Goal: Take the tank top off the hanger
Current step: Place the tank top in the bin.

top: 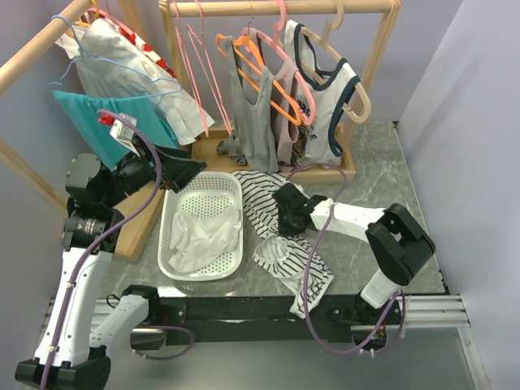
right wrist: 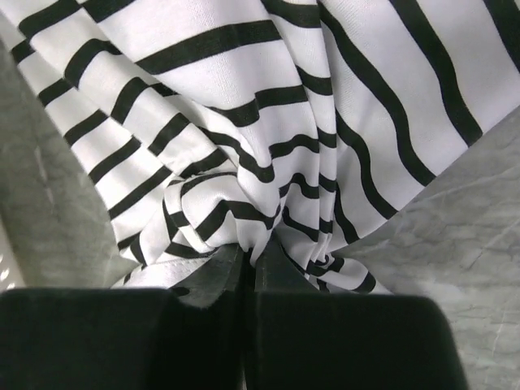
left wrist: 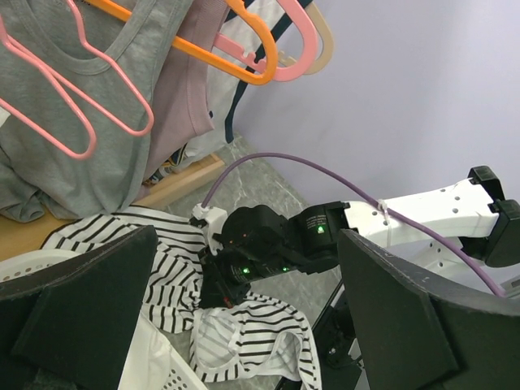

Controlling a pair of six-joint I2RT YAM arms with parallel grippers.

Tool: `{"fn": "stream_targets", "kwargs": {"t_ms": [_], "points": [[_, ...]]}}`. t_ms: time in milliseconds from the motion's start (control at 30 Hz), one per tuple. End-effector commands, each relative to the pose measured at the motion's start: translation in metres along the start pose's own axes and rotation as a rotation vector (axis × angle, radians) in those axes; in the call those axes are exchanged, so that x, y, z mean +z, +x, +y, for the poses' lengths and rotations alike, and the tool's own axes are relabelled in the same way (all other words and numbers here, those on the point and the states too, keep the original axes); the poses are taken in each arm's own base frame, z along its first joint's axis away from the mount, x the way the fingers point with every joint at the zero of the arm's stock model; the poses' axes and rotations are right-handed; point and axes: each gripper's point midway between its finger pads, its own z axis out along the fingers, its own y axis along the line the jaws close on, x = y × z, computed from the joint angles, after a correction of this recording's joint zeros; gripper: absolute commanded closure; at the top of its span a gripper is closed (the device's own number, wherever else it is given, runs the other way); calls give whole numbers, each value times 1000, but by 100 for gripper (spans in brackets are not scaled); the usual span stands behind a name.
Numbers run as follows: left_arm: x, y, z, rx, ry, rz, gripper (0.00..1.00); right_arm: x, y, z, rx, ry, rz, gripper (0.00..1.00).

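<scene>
The striped tank top (top: 258, 195) lies crumpled on the grey marble table (top: 382, 162), near the middle of the overhead view, spread from just below the wooden rack (top: 244, 8) down toward 6 o'clock, with its left edge touching the white perforated basket (top: 169, 227) that sits at its 9 o'clock. The right gripper (right wrist: 248, 264) is down on the garment, reaching in from 3 o'clock; its wrist view shows the 2 dark fingers (right wrist: 325, 333) pressed together with a bunched fold of the black-and-white striped fabric pinched between them, the rest of the cloth fanning away toward 12 o'clock over the table. The left gripper (top: 195, 172) hangs above the far corner of the basket, at about 10 o'clock from the striped top, its jaws spread wide and holding nothing; its own camera looks between them toward the right arm and the striped fabric. Inside the basket a loose white cloth (top: 207, 236) lies in a heap. On the rack at 12 o'clock, a grey tank top (top: 252, 122) hangs left of centre, an orange hanger (left wrist: 219, 59) crosses in front of it, and a white tank top with navy trim (top: 329, 97) hangs at the right end, toward 1 o'clock.
</scene>
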Motion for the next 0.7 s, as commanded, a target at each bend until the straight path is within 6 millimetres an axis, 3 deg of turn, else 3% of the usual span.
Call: {"fn": "stream_targets", "kwargs": {"t_ms": [0,100,167,267,300,367,400,433,467,667], "points": [[-1,-10,-10,46,27,-26,1,-19,-1,8,7,-69,-16,100],[-1,-11,-9,44,22,-28,1,-54,-21,15,-4,-112,-96,100],[-1,-12,-9,44,18,-31,1,-94,-40,20,-11,-162,-194,100],[-2,-13,-14,59,47,-42,0,-166,-74,31,-8,-268,-380,100],[-2,-13,-16,53,55,-43,1,-205,-91,37,1,-326,-473,100],[-3,-16,-19,61,64,-56,1,-239,-98,43,-19,-388,-526,100],[-2,-16,-18,60,62,-57,1,-265,-107,49,-24,-432,-567,100],[-2,-16,-18,58,62,-57,1,-280,-108,52,-45,-460,-589,100],[-2,-15,-17,60,65,-59,1,-299,-105,67,-89,-561,-588,100],[0,-5,-5,27,32,-57,1,-352,-95,113,-205,-870,-581,100]]}}
